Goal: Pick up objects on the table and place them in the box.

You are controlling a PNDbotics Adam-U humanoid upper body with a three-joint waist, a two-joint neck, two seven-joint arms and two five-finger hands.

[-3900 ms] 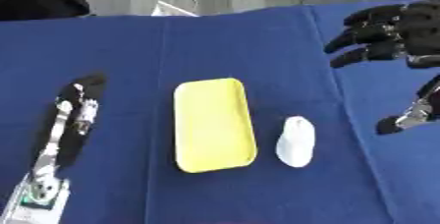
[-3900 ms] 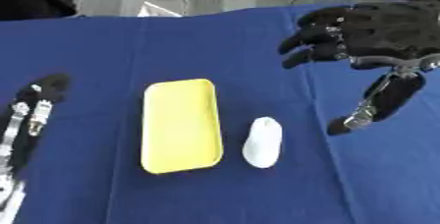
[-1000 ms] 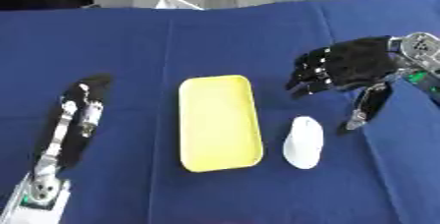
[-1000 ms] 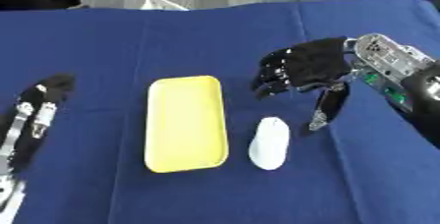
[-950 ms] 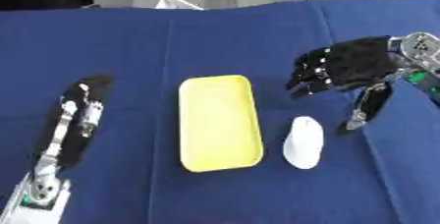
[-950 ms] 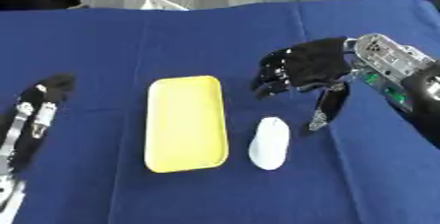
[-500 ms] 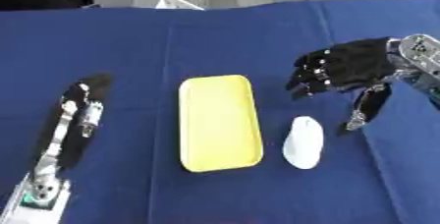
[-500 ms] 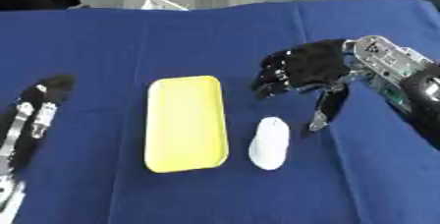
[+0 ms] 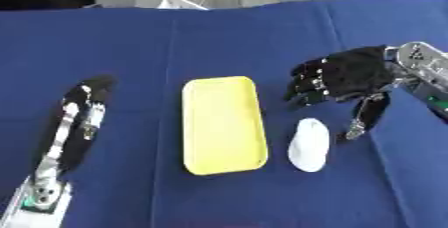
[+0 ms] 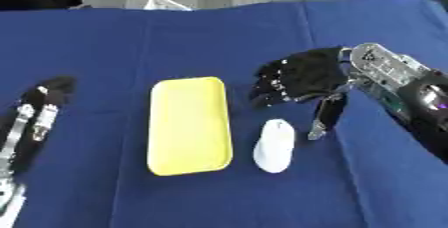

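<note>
A small white oval object lies on the blue table, just right of a shallow yellow tray. My right hand hovers open above and slightly right of the white object, its fingers spread toward the tray and its thumb hanging down beside the object without touching it. At the lower left my left hand rests open, its fingers slightly bent with the tips curling to the right, holding nothing.
The blue cloth covers the whole table. Beyond its far edge are a grey floor, a white item and dark shapes at the far left.
My right hand came down from the far right to just above the white object. Over the last second it barely moved. The left hand stayed put.
</note>
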